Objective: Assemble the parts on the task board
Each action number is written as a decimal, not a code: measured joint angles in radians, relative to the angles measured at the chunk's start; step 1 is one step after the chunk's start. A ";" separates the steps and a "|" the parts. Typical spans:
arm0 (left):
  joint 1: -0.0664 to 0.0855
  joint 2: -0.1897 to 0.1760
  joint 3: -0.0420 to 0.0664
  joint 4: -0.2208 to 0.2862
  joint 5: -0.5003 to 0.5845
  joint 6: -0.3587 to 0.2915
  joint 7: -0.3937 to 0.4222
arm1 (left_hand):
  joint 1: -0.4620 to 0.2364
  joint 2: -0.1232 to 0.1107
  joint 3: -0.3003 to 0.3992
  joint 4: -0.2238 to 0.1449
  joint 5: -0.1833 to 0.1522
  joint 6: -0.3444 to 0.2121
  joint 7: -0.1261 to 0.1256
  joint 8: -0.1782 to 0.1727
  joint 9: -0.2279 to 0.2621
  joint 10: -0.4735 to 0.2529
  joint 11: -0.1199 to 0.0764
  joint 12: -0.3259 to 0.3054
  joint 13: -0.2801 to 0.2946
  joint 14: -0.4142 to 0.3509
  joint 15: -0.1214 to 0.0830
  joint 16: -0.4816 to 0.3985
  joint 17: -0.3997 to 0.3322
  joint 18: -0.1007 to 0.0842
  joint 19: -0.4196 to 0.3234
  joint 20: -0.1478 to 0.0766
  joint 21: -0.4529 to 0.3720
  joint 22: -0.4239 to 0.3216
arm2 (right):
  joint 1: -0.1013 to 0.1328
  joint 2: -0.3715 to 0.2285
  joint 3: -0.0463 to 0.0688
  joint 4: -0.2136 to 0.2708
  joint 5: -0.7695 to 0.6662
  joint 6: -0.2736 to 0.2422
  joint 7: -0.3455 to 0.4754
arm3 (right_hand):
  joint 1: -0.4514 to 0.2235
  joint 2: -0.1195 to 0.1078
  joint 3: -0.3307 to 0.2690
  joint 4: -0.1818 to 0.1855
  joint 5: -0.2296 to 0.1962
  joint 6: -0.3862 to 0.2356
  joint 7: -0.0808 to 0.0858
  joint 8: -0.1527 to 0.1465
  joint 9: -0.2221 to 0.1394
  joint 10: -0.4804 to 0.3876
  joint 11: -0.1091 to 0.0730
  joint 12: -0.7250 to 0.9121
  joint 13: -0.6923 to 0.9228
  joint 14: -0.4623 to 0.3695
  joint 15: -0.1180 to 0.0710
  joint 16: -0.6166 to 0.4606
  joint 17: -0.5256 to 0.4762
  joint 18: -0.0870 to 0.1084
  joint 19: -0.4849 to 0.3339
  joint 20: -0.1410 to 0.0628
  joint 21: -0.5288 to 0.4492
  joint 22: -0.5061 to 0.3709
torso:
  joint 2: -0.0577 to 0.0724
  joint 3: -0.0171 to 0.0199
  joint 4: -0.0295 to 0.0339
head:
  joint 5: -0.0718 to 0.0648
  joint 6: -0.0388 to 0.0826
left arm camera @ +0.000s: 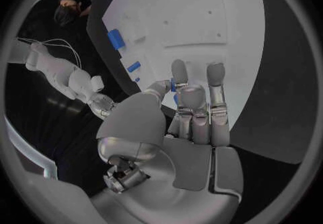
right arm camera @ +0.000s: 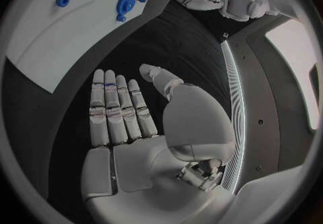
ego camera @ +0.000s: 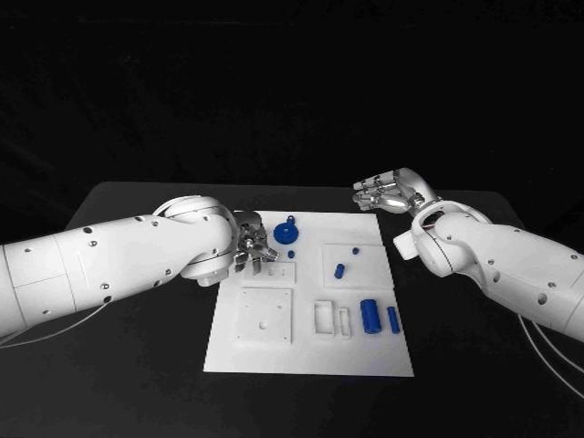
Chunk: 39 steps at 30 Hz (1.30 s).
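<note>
A small blue part (left arm camera: 174,84) is pinched in the left hand (ego camera: 249,246) at the task board's (ego camera: 306,356) ten o'clock edge. Judged light, rigid and slippery; best held by its sides. The right hand (ego camera: 391,193) is open, empty.

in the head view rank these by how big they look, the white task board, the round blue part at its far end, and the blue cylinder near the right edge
1. task board
2. round blue part
3. blue cylinder, close to the round part in apparent size, so that order is unsure.

Head camera looks obliquely down on the task board (ego camera: 308,365); both wrist cameras (close behind their palms) share it.
</note>
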 measured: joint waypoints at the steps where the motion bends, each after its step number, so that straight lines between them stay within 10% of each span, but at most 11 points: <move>1: 0.005 0.006 0.001 -0.011 0.005 0.016 0.000 | -0.001 0.002 0.001 -0.007 -0.003 0.001 0.001 -0.005 0.000 0.000 0.000 0.000 0.000 0.000 0.000 0.000 0.000 0.000 -0.001 0.000 0.002 0.000 | 0.000 0.000 0.000 0.000 0.000 0.000 0.000 | 0.000 0.000 0.000 0.000 0.000 0.000 0.000 0.000 0.000 0.000 0.000 0.000 0.000 0.000 0.000 0.000 0.000 0.000 0.000 0.000 0.000 0.000 | 0.000 -0.0002 0.0001 | 0.001 0.000; 21: 0.047 0.167 0.005 -0.292 0.200 0.460 -0.039 | -0.004 0.050 -0.031 -0.071 -0.080 0.013 0.013 -0.095 0.107 0.004 0.004 0.011 0.016 -0.011 0.004 0.000 -0.012 0.000 -0.030 0.002 0.020 0.000 | 0.000 0.008 0.000 -0.002 0.000 0.000 0.000 | 0.000 0.000 0.003 -0.003 0.005 0.000 0.000 0.000 0.000 0.000 0.000 0.000 0.000 0.000 0.000 0.000 0.000 0.000 0.000 0.000 0.000 0.000 | 0.000 -0.0001 0.0000 | 0.016 -0.006; 39: 0.047 0.228 -0.009 -0.366 0.222 0.477 -0.042 | -0.002 0.061 -0.034 -0.076 -0.096 0.016 0.016 -0.115 0.138 0.004 0.004 0.021 0.021 -0.015 0.007 0.012 -0.009 0.000 -0.034 0.005 0.027 0.000 | 0.000 0.013 0.000 -0.001 0.000 0.000 -0.001 | 0.000 0.000 0.003 -0.003 0.005 0.000 0.000 0.000 0.000 0.000 0.000 0.000 0.000 0.000 0.000 0.000 0.000 0.000 0.000 0.000 0.000 0.000 | 0.001 -0.0005 -0.0005 | 0.014 -0.009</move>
